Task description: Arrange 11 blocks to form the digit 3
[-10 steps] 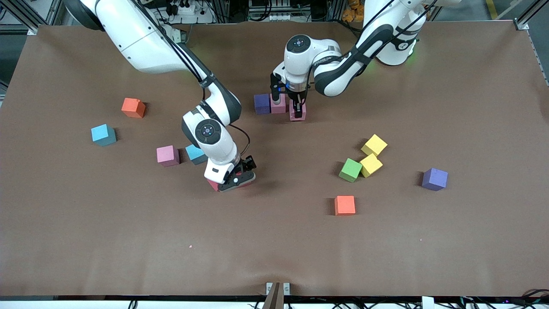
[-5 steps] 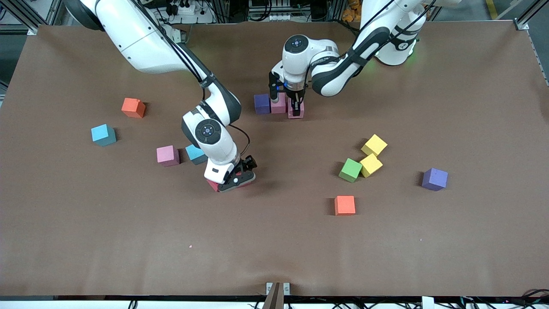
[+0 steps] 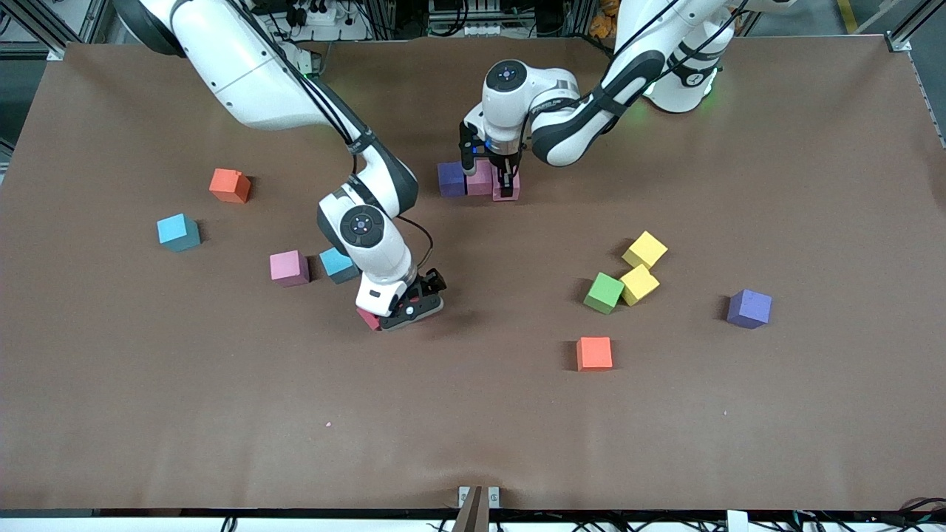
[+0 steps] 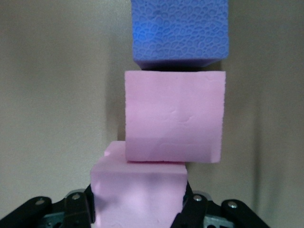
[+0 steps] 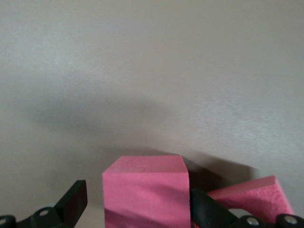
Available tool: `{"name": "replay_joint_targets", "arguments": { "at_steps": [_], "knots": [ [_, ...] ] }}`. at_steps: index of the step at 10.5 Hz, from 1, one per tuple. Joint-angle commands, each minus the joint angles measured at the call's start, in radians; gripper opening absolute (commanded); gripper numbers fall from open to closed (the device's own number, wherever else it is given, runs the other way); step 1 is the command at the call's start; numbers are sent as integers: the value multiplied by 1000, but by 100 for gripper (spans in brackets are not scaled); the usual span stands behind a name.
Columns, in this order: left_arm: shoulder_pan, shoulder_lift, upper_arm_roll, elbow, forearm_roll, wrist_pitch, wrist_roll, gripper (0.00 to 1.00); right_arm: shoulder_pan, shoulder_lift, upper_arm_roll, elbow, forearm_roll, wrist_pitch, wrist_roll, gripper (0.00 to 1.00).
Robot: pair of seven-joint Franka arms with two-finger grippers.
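My left gripper (image 3: 507, 185) is shut on a pink block (image 3: 508, 191) (image 4: 137, 194), low over the table. That block is right beside another pink block (image 3: 480, 181) (image 4: 173, 118), which touches a purple block (image 3: 450, 179) (image 4: 180, 31), so the three form a short row. My right gripper (image 3: 403, 310) (image 5: 137, 204) is open and down at the table. A red block (image 3: 367, 318) (image 5: 145, 190) sits between its fingers, with a gap at one side. A second red block (image 5: 256, 199) lies just beside it.
Loose blocks lie around. Toward the right arm's end are orange (image 3: 229, 185), light blue (image 3: 178, 232), pink (image 3: 289, 267) and another light blue (image 3: 338, 264). Toward the left arm's end are two yellow (image 3: 644, 249) (image 3: 638, 284), green (image 3: 604, 292), purple (image 3: 749, 308) and orange (image 3: 594, 353).
My left gripper has carried its pink block up against the pink block in the row. My right gripper has opened around the red block and shifted only slightly.
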Motion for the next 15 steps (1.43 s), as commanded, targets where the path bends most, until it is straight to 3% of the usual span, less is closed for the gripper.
{"name": "replay_joint_targets", "arguments": {
  "at_steps": [1, 4, 5, 6, 10, 12, 13, 14, 15],
  "knots": [
    [-8, 6, -5, 10, 4, 1, -21, 32, 13, 23, -16, 25, -11, 3, 20, 100],
    [-17, 6, -5, 1, 5, 0, -38, 32, 16, 26, -17, 18, -14, 8, 22, 100],
    [-18, 6, -5, 1, 5, 0, -39, 32, 21, 35, -22, 18, -14, 14, 22, 95],
    [-18, 7, -5, 2, 5, 0, -39, 32, 24, 35, -29, 19, -14, 17, 22, 84],
    [-24, 29, -5, 2, 5, -2, -45, 34, 93, 43, -91, 22, -7, 17, 22, 92],
    [-28, 35, -5, 4, 5, -3, -85, 51, 90, 38, -92, 21, -7, 15, 19, 88],
    [-28, 35, -5, 4, 5, -3, -87, 54, 84, 34, -92, 21, -5, 14, 16, 83],
    [-28, 35, -5, 4, 5, -3, -88, 68, 80, 32, -92, 21, -2, 14, 22, 75],
    [-28, 35, -5, 4, 5, -5, -90, 100, 80, 32, -92, 21, 0, 14, 23, 65]
  ]
}}
